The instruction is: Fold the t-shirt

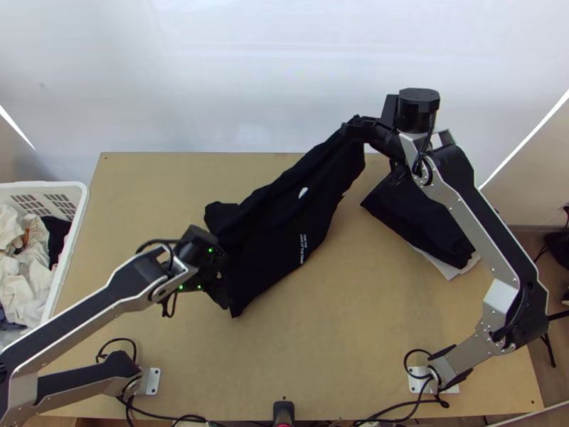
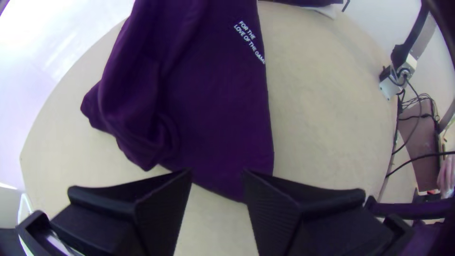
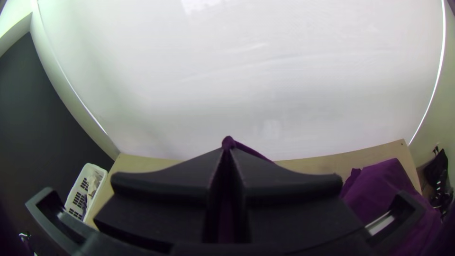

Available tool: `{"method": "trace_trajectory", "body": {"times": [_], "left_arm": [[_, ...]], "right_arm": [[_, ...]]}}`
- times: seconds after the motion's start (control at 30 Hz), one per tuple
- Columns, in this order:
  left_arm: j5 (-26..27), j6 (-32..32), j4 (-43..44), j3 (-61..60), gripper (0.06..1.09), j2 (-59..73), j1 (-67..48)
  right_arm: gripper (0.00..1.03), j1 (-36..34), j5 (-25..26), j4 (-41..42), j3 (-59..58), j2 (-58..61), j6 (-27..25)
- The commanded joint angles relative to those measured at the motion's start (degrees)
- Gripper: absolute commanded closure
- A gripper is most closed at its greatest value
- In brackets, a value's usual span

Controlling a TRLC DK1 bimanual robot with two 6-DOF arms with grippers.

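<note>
The black t-shirt (image 1: 277, 220) lies bunched and slanting across the table, its far right end lifted. At that raised end is my right gripper (image 1: 350, 129); in the right wrist view my right gripper (image 3: 227, 166) is shut on a bit of the shirt, which pokes out between the fingertips. My left gripper (image 1: 222, 274) is over the shirt's near left end. In the left wrist view my left gripper (image 2: 217, 174) stands open above the edge of the shirt (image 2: 218, 104), which looks purple there, its small white print farther up the cloth.
A folded dark cloth pile (image 1: 419, 220) with a white piece beneath lies on the table's right, under the right arm. A white basket (image 1: 75, 213) of clothes stands at the left edge. Bare tabletop (image 1: 320, 334) stretches between the arm bases.
</note>
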Motion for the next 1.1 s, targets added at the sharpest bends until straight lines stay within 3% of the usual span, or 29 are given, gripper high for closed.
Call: {"method": "trace_trajectory", "body": {"times": [0.0,0.83,0.87,0.9,1.0,1.03,1.07], "left_arm": [[0.83,2.26,11.78,-7.16,0.64,0.16,-0.27],[0.83,3.84,23.29,-5.4,0.64,13.17,6.06],[0.83,2.87,23.47,-4.7,0.69,14.05,6.06],[0.83,2.17,23.56,-4.35,0.85,14.84,5.88],[0.92,0.59,24.87,-3.91,0.91,16.86,5.71],[0.83,0.59,25.05,-3.38,1.06,17.04,5.27],[0.83,0.32,23.56,-2.24,1.05,17.39,5.18]], "right_arm": [[1.0,-0.82,-0.01,0.07,-0.39,-0.26,0.15],[1.0,-1.7,-0.1,1.74,-0.66,0.88,-0.03],[1.0,-1.7,-0.1,1.74,-0.66,0.88,-0.03],[1.0,-1.7,-0.01,1.74,-0.57,0.88,-0.12],[1.0,-1.7,-0.1,1.74,-0.22,0.88,-0.29],[1.0,-1.7,-0.1,1.74,-0.13,0.88,-0.29],[1.0,-1.7,-0.1,1.74,-0.04,0.79,-0.47]]}}
